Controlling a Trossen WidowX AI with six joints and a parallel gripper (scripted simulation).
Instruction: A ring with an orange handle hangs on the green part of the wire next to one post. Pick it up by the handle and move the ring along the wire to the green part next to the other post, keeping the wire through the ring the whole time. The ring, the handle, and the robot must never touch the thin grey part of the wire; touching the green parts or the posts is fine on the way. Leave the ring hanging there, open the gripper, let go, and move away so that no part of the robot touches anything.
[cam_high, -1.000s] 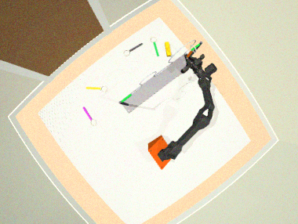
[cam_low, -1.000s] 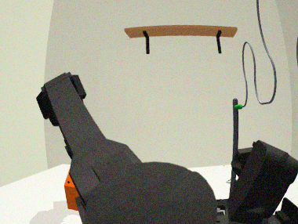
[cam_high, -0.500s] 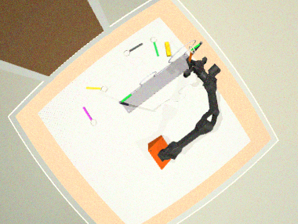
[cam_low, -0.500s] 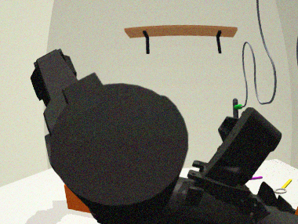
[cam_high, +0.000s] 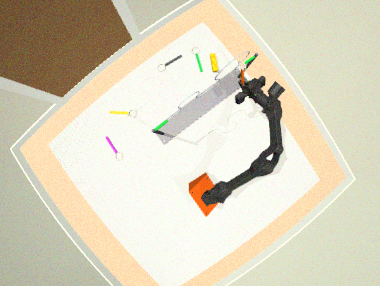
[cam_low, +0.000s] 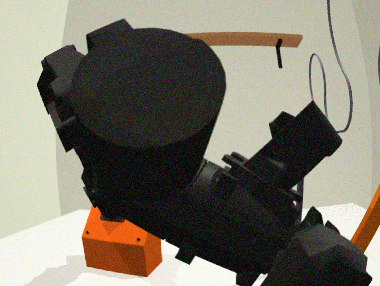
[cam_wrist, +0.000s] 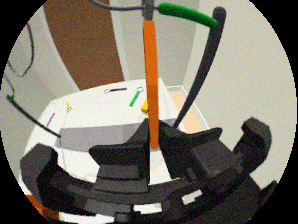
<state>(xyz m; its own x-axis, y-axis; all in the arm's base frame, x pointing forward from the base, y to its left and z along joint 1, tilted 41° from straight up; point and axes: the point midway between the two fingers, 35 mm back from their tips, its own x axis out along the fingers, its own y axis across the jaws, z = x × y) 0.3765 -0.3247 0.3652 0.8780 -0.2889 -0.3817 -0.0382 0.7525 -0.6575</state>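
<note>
The orange handle (cam_high: 243, 76) (cam_wrist: 151, 80) stands upright between the fingers of my gripper (cam_wrist: 149, 120), which is shut on it. It also shows at the right edge in the exterior view (cam_low: 369, 220). The ring (cam_wrist: 148, 10) is seen edge-on at the handle's top, around the wire (cam_wrist: 120, 8) just beyond the inner end of the near green part (cam_high: 250, 59) (cam_wrist: 187, 14). Whether the ring touches grey wire cannot be told. The near post (cam_wrist: 202, 65) stands right of the handle. The other green part (cam_high: 160, 125) (cam_wrist: 10, 97) is on the far post (cam_wrist: 35, 120).
The grey wire loops between the posts above a grey base strip (cam_high: 200, 105) (cam_wrist: 100, 135). Beyond it lie a yellow block (cam_high: 214, 62) and green (cam_high: 199, 62), dark (cam_high: 173, 60), yellow (cam_high: 120, 112) and magenta (cam_high: 111, 144) handles with rings. A shelf (cam_low: 250, 39) is on the wall.
</note>
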